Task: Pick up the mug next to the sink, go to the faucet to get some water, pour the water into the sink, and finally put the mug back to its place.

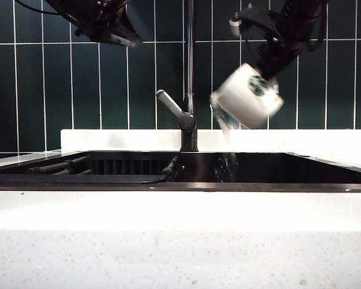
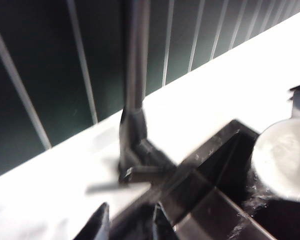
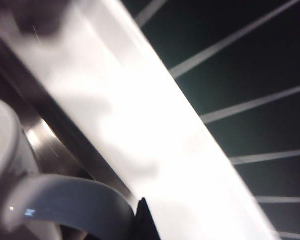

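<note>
1. While my right jaws (image 1: 266, 71) hold the mug (image 1: 248, 95) tipped over the sink (image 1: 186, 180), the water (image 1: 224, 123) is spilling from its rim into the basin, so I judge the pick-up and the fill at the faucet (image 1: 189, 78) done and the pour under way.
2. What is left, as I read it: finish emptying, bring the mug upright, and set it back on the counter (image 1: 180, 235) beside the sink.
3. My right jaws are clamped nearly shut on the mug's handle (image 3: 65, 197); that wrist view is blurred, so I take the grip on the handle as likely, not certain.
4. My right arm comes down from the upper right of the exterior view, wrist rolled so the mug's mouth faces down and toward the faucet, the mug hanging to the right of the pipe and above the basin.
5. My left jaws (image 2: 127, 222) stand apart and hold nothing; that arm is raised high at the upper left, well clear of the mug, its camera looking down on the faucet's base and the sink's far corner.
</note>
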`<state>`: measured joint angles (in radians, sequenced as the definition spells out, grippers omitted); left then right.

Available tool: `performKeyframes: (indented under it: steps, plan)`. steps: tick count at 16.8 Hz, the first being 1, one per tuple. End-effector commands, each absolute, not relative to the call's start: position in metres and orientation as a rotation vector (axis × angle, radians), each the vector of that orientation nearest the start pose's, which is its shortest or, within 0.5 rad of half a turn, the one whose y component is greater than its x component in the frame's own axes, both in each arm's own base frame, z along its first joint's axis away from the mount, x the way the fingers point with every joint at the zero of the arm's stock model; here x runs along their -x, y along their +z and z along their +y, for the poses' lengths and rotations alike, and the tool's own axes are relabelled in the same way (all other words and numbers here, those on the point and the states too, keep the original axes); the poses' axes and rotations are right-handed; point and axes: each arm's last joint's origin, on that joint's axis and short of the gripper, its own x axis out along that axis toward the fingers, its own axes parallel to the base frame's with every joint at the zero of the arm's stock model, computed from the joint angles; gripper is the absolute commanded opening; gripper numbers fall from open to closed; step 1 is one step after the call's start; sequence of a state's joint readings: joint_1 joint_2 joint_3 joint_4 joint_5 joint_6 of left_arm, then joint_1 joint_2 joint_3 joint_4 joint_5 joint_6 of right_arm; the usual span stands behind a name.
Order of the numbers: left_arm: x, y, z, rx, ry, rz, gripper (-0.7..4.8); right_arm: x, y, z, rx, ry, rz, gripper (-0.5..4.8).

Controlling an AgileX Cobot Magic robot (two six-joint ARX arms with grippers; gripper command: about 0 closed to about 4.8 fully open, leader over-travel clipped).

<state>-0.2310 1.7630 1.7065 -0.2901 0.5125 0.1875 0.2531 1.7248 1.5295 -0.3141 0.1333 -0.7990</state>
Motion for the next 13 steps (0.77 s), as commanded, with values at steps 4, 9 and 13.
performKeyframes:
  steps: [4,9,13]
  plan:
    - [-0.382,0.374,-0.103,-0.128,-0.712,0.406,1.17,-0.381,0.346,0.097,1.160,0.315,0.333,-0.01]
    - [-0.380,0.370,-0.103,-0.031,-0.688,0.484,0.78,-0.381,0.349,0.102,1.372,0.325,0.273,-0.01]
    - [-0.379,0.368,-0.102,-0.030,-0.685,0.509,0.78,-0.380,0.350,0.107,1.566,0.366,0.228,-0.01]
